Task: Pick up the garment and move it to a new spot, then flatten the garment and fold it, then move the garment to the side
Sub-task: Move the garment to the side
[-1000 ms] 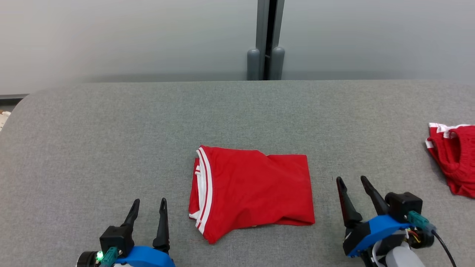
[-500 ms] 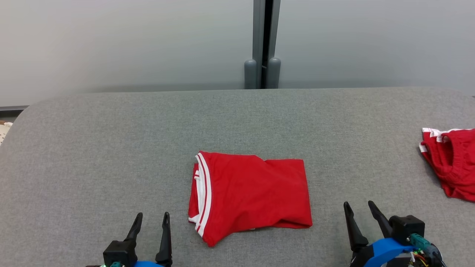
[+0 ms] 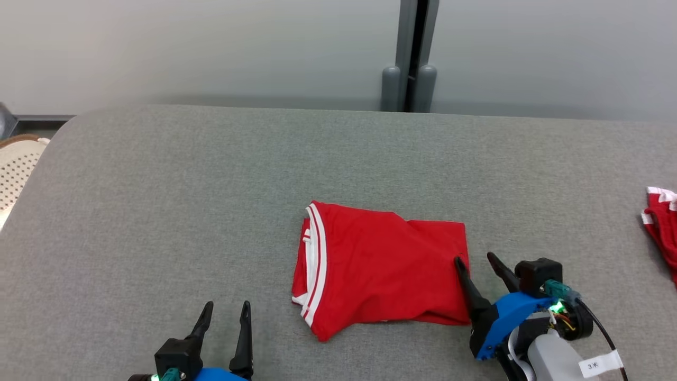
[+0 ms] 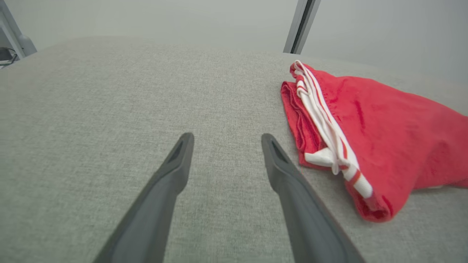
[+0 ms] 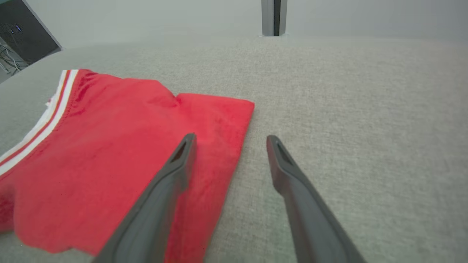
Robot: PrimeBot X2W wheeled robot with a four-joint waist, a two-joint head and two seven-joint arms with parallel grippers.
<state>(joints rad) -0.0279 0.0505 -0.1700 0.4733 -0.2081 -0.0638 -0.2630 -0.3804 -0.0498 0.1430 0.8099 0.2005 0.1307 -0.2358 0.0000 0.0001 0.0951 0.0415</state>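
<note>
The garment, red and folded into a rough rectangle, lay flat on the grey desk, nearer the near edge than the far one and about midway between the left and right edges. Its white-striped band faced the left edge, and a corner of that end stuck out toward the near edge. The left end effector stood at the near edge, left of the garment and apart from it, fingers spread wide and holding nothing. The right end effector was at the garment's right-hand edge, likewise fully spread and empty. In the right wrist view one finger lay over the red cloth and the other over bare desk. Whether that finger touched the cloth could not be determined. A second red item with white trim lay at the right edge, well apart. A grey post stood behind the far edge.
</note>
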